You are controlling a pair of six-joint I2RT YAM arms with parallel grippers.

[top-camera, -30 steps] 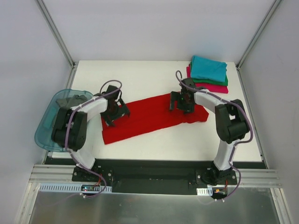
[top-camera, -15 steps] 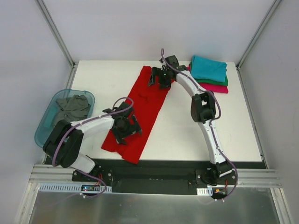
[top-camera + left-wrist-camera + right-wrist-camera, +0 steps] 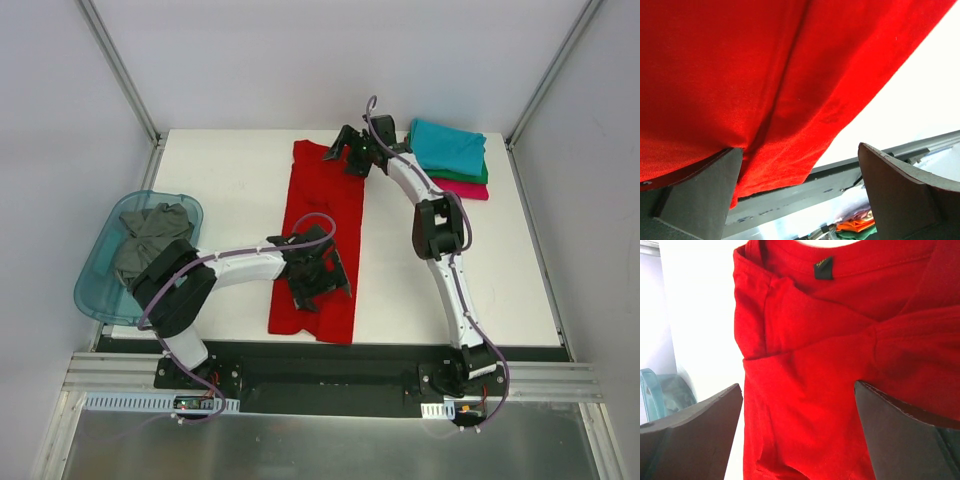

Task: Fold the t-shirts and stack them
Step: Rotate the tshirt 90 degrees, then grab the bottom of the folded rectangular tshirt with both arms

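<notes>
Hovering one gripper at each end of the red t-shirt (image 3: 320, 215), I am treating it as a long narrow strip lying down the middle of the table (image 3: 230, 180), collar end at the far edge and hem end near my bases; I am holding my right gripper (image 3: 352, 158) spread wide above the collar end with nothing between its fingers, and the dark neck label (image 3: 823, 268) is showing just beyond them, with a sleeve lying tucked inward, I judge so that the strip's sides are running straight; my left gripper (image 3: 322, 285) is hanging just as wide over the hem end, the cloth meeting the top of one finger (image 3: 700, 190) in the wrist view but not pinched; I am reading this two-ended stance as preparation for an end-to-end fold; the teal shirt (image 3: 447, 145) is sitting on the green (image 3: 481, 176) and magenta-pink (image 3: 455, 188) ones at the far right corner, well apart, probably the pile this one is joining; a dark grey shirt (image 3: 150, 235) is lying crumpled in the translucent blue tub (image 3: 95, 290) at the left edge.
</notes>
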